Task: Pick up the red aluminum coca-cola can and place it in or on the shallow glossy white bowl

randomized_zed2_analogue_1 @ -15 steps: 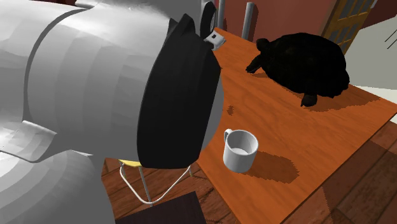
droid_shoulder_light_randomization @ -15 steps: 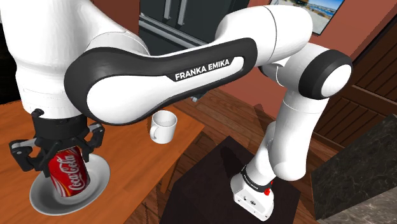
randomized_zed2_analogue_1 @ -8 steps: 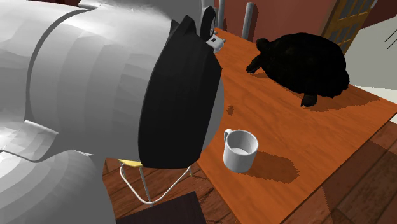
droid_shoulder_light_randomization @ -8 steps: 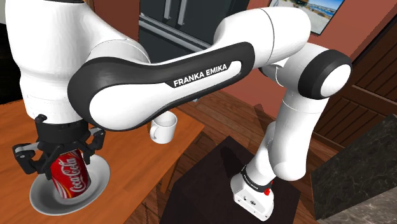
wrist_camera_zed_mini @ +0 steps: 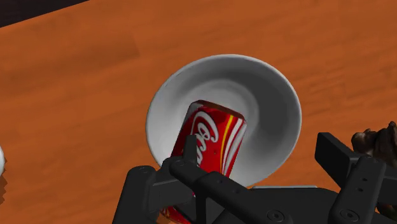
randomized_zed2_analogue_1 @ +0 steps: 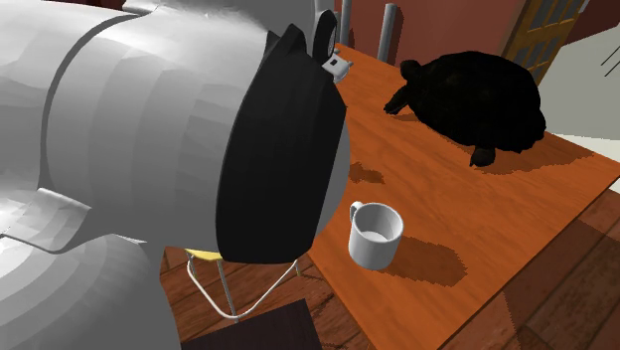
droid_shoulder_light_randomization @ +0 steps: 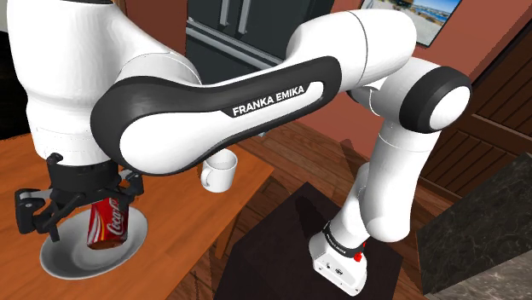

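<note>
White Franka arm [droid_shoulder_light_randomization: 256, 102] is reaching over a wooden table [wrist_camera_zed_mini: 76, 95], w/ a dark turtle figure [randomized_zed2_analogue_1: 477, 99] & a white mug [randomized_zed2_analogue_1: 375, 236] sitting farther along the top. A shallow white bowl [wrist_camera_zed_mini: 280, 108] is lying directly under the hand. The red Coca-Cola can [wrist_camera_zed_mini: 213, 137] is resting inside the bowl, tipped at a slant, long axis running from the bowl's centre up toward the hand. Gripper [wrist_camera_zed_mini: 261, 156] is hanging just above, fingers spread wide & gripping nothing: the can is sitting off-centre btwn them, close against one finger [wrist_camera_zed_mini: 190, 149], well apart from the other. Placement is looking done; the exit prob. needs a straight lift so the near finger isn't dragging the can out.
</note>
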Motion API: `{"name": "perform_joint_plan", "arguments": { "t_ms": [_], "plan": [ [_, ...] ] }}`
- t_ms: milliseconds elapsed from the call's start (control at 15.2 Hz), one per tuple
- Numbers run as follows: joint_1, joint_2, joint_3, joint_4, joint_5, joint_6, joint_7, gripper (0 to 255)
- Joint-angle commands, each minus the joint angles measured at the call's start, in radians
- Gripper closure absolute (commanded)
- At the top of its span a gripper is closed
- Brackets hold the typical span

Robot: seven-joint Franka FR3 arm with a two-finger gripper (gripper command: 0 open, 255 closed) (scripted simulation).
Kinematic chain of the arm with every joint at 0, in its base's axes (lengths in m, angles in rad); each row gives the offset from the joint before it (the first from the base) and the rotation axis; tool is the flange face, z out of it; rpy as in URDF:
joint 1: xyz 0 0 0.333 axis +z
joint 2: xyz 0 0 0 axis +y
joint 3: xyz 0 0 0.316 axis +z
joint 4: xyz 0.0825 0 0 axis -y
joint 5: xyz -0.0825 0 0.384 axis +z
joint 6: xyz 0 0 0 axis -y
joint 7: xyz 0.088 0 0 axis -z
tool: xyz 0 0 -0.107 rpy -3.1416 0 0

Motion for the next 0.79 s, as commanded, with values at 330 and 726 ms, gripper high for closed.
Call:
{"name": "perform_joint_plan", "arguments": {
  "t_ms": [330, 726],
  "plan": [
    [-0.010, -0.037, 0.005, 0.081, 0.024, -0.113, -0.015, 0],
    [-0.010, -0.037, 0.005, 0.081, 0.023, -0.113, -0.015, 0]
  ]
}}
